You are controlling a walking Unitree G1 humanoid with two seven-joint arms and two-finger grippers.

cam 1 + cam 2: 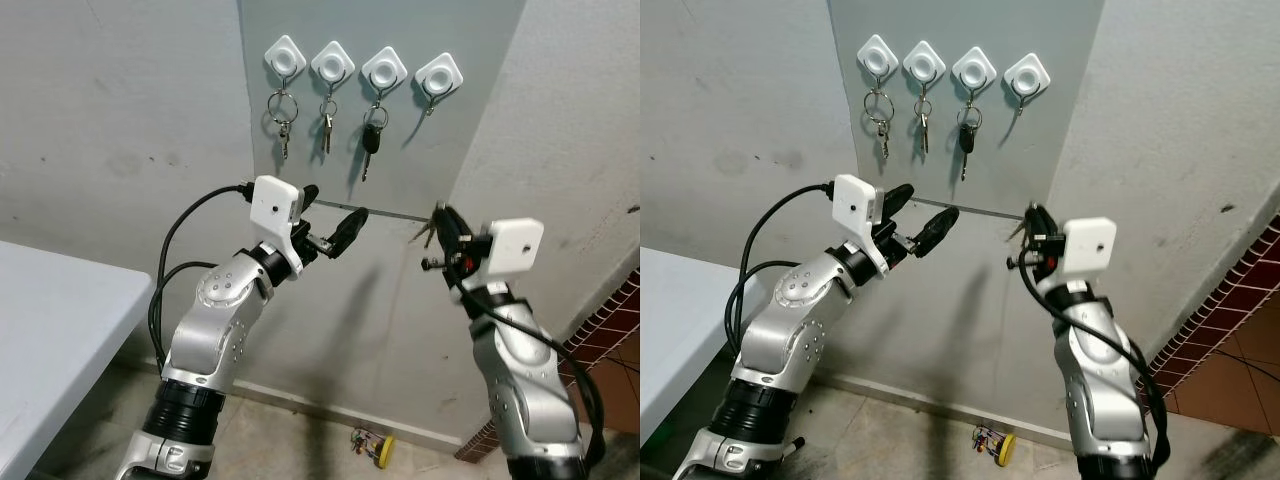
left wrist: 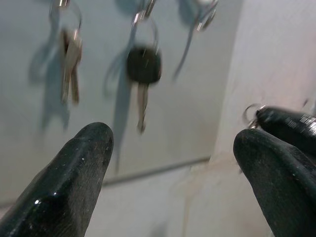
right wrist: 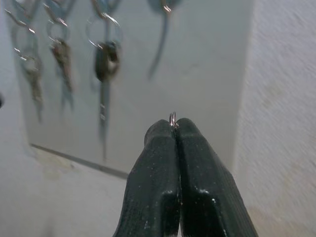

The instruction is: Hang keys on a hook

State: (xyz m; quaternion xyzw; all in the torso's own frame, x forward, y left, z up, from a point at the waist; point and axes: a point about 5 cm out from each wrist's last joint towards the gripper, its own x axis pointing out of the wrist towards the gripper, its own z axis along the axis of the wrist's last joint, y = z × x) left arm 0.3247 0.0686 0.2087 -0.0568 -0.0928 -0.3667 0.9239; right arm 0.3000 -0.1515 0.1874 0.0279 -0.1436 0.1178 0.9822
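Below the fourth hook (image 1: 438, 74), right gripper (image 1: 440, 222) fingers pinch the keys (image 1: 424, 233), ring up; left gripper (image 1: 335, 232) fingers apart.

The left gripper (image 2: 170, 168) has its two black fingers (image 2: 74, 182) spread wide apart, aimed at a grey wall panel (image 2: 98, 74). A black-headed key (image 2: 143, 69) hangs there beside a bunch of silver keys (image 2: 69, 64). The right gripper's tip (image 2: 286, 123) pinches a key ring (image 2: 250, 114).

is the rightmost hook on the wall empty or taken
Empty. The rightmost hook carries no key, while the other three hold keys; the right gripper pinches a key ring below it.
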